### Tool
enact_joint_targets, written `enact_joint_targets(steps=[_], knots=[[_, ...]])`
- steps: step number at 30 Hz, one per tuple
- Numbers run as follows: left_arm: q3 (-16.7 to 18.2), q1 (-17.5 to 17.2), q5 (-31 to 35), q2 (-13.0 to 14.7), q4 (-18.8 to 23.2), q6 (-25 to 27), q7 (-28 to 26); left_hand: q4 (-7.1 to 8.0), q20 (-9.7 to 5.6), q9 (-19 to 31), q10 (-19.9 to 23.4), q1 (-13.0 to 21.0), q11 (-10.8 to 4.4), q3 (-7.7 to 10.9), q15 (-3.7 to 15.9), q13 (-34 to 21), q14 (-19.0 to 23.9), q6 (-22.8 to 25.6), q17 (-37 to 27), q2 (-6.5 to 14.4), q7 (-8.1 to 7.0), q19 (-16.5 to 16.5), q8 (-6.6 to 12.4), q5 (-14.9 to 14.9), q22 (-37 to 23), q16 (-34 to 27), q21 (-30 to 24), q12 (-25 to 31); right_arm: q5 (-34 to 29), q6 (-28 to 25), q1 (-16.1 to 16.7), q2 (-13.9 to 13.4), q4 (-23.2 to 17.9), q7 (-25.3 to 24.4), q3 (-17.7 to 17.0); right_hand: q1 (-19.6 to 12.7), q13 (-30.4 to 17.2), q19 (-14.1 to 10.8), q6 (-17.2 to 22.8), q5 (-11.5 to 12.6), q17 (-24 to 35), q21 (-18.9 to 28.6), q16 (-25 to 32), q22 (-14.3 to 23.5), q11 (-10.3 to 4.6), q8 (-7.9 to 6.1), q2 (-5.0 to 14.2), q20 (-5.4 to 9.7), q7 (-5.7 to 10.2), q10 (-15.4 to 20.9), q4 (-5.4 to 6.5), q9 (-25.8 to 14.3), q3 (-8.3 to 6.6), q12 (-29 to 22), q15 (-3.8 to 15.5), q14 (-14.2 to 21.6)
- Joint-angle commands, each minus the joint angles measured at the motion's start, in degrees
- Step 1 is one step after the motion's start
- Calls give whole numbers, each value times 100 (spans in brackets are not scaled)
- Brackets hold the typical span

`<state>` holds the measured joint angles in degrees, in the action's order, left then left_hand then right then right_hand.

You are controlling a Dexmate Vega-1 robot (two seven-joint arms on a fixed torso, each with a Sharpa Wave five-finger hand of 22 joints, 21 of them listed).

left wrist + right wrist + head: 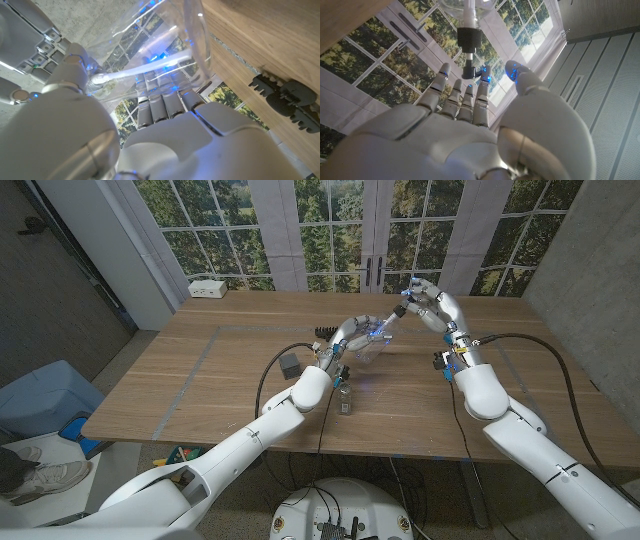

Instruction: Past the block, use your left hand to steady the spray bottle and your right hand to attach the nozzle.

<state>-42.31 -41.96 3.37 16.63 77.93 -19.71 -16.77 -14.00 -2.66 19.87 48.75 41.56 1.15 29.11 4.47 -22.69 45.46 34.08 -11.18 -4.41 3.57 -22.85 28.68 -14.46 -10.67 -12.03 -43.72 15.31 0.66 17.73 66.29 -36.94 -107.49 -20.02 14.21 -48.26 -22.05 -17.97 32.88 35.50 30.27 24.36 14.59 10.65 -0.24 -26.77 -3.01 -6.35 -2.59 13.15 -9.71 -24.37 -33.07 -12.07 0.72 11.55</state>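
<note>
**Nozzle at the bottle neck, bottle held tilted**

Wooden table [200,390]: one. At its centre, the left hand [345,340] grips one clear spray bottle [372,348] around the body, lifted and tilted, neck toward 2 o'clock. The right hand [432,302] is part open, one black-collared nozzle [468,47] at the fingertips, aligned with the neck; whether the threads have engaged cannot be told.

Handling, judged: the bottle looks thin-walled, light and slick, so it may flex or twist under torque; best held at mid-body. The nozzle is small and stiff; grip the collar.

Also: one small bottle [345,401] at 6 o'clock of the left hand, and one black clip [325,332] to the left of that hand.
</note>
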Motion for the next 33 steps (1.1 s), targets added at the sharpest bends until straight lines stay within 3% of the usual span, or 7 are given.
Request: enact_joint_targets(steps=[1, 6, 10, 14, 22, 30, 33], knots=[[25, -4, -19, 42, -36, -116, 13, 1049, -186, 133, 1461, 379, -1266, 1034, 890, -33, 30, 858, -19, 1421, -879, 36, 1087, -35, -3, 37, -54, 16, 73, -444, -175, -26, -76, 39, 94, 13, 4, 0, -124, 65, 8, -25, -29, 22, 32, 76, -27, -12, 22, -50, -8, 23, -68, 18, -12, -1], [36, 0, -11, 38, -72, -207, 3, 1053, -188, 134, 1462, 375, -1266, 1028, 888, -36, 28, 854, -18, 1419, -880, 39, 1089, -47, -2, 38, -56, 13, 176, -560, -188, -7, -69, -19, 84, 73, 15, 0, -368, 138, 11, -32, -46, 27, 64, 240, -54, -33, -44, -138, 6, 80, -120, 33, -52, -36], [42, 2, -2, 34, -93, -256, -4, 1056, -187, 137, 1461, 372, -1266, 1023, 888, -38, 26, 859, -18, 1416, -884, 40, 1096, -58, -2, 39, -58, 9, 237, -645, -183, 4, -76, -83, 72, 115, 20, -7, -386, 173, 14, -33, -65, 30, 93, 281, -68, -60, -79, -212, 18, 106, -140, 49, -120, -82], [50, 1, 8, 28, -103, -286, -13, 1059, -186, 130, 1459, 369, -1266, 1018, 889, -38, 27, 858, -18, 1415, -871, 40, 1094, -68, -1, 39, -61, 4, 294, -660, -166, 23, -61, -144, 70, 205, 18, -61, -212, 222, 22, -17, -68, 36, 116, 237, -84, -110, -193, -259, 45, 105, -166, 41, -176, -96], [70, -17, 25, 15, -112, -331, -54, 1061, -193, 115, 1464, 368, -1265, 1012, 890, -44, 31, 877, -18, 1416, -871, 38, 1096, -87, 0, 38, -66, 1, 298, -304, -96, 126, 114, -352, 46, 371, -3, -235, 311, 370, 55, 37, -14, 41, 230, 4, -77, -119, -386, -69, 67, 17, -283, -59, -215, 14], [74, -24, 46, -1, -104, -341, -72, 1059, -193, 124, 1464, 371, -1265, 1006, 892, -49, 34, 854, -19, 1418, -874, 38, 1099, -106, 1, 37, -71, -5, 405, 102, 16, 217, 298, -444, -47, 523, -26, -401, 523, 467, 86, 91, 49, 38, 354, -130, -74, -93, -570, 140, 96, -76, -345, -135, -249, 156], [70, -16, 50, -13, -117, -343, -71, 1059, -197, 123, 1466, 372, -1265, 1004, 892, -52, 36, 861, -19, 1417, -882, 39, 1102, -112, 1, 37, -73, -5, 349, 195, 54, 249, 327, -508, -65, 571, -32, -418, 537, 481, 95, 94, 59, 38, 357, -151, -77, -98, -572, 173, 106, -102, -352, -144, -246, 177]])
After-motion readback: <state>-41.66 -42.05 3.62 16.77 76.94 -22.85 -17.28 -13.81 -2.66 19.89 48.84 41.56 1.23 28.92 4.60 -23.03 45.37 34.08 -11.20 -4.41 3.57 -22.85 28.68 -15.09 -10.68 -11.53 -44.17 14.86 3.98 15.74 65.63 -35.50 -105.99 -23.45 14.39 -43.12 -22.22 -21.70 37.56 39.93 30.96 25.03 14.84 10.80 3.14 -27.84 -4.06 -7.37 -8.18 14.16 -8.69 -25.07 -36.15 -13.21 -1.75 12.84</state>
